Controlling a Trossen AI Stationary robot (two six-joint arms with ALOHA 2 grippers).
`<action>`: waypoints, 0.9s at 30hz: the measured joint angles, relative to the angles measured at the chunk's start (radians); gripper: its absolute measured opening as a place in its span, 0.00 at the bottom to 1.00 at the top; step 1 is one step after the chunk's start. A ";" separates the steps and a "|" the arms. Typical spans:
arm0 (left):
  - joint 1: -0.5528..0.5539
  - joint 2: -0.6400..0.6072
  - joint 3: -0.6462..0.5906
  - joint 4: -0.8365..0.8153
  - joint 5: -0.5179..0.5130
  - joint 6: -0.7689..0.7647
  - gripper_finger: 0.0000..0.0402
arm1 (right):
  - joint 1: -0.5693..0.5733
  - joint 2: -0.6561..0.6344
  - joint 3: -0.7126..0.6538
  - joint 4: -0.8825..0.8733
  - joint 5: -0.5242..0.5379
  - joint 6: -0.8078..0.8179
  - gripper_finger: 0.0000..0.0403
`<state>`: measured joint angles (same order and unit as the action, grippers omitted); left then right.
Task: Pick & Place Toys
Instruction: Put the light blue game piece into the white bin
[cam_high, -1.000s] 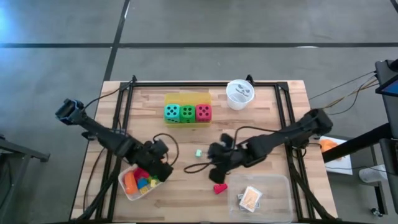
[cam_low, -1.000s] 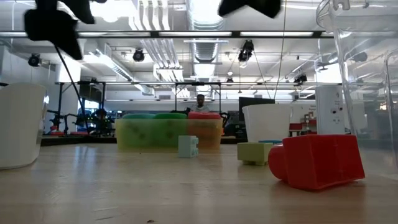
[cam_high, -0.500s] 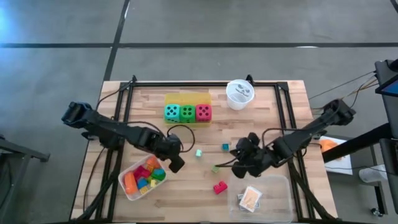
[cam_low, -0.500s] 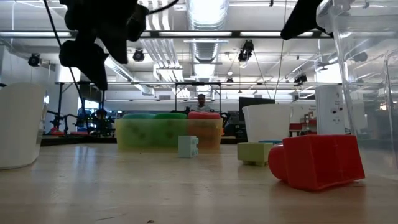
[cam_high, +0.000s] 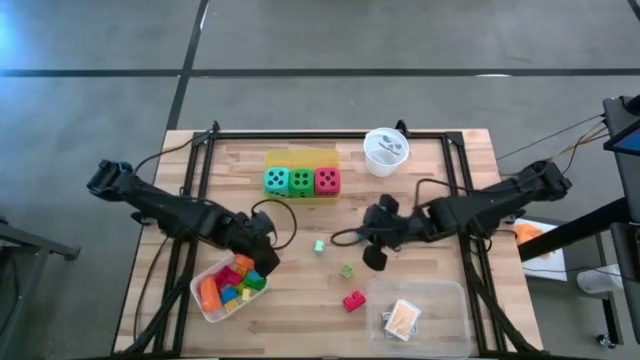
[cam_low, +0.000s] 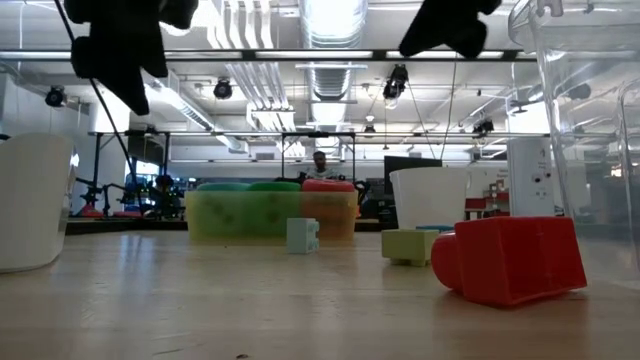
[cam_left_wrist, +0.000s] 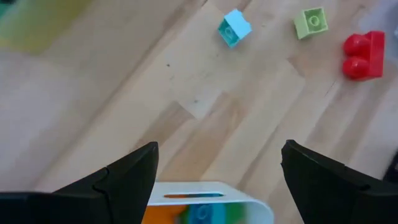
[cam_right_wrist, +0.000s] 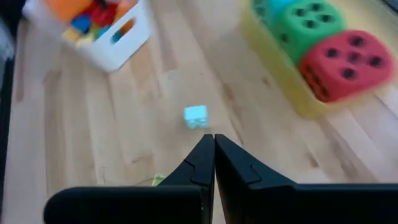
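Observation:
Four loose blocks lie flat on the wooden table: a light teal one, a light green one, a red one and a blue one. Several bright blocks fill a white tray at the near left. My left gripper hangs open over that tray's far right corner, its fingers empty in the left wrist view. My right gripper is shut and empty above the table's middle, right of the teal block. Three dice sit in a yellow tray.
A round white cup stands at the far right. At the near right, a clear tray holds playing cards. Black frame rails run along the table's left, right and far sides. Bare wood lies between the dice and the loose blocks.
My left gripper swung out toward the table's middle, then came back over the white tray's corner, staying open. My right gripper, shut throughout, drew away from over the light green block toward the right edge, then came back toward the middle and the far edge. No block has moved.

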<state>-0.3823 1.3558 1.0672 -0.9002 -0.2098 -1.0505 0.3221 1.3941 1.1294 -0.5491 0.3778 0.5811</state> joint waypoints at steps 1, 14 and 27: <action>-0.010 -0.008 0.000 -0.010 -0.012 0.010 0.81 | -0.011 0.020 0.015 -0.002 -0.032 -0.045 0.03; -0.155 -0.110 -0.065 -0.144 -0.234 -0.085 0.81 | -0.113 0.408 0.341 -0.063 -0.141 -0.303 0.51; -0.180 -0.117 -0.099 -0.328 -0.271 -0.107 0.81 | -0.161 0.649 0.462 -0.136 -0.141 -0.292 0.65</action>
<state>-0.5627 1.2388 0.9682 -1.2280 -0.4806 -1.1577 0.1616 2.0430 1.5910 -0.6849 0.2370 0.2887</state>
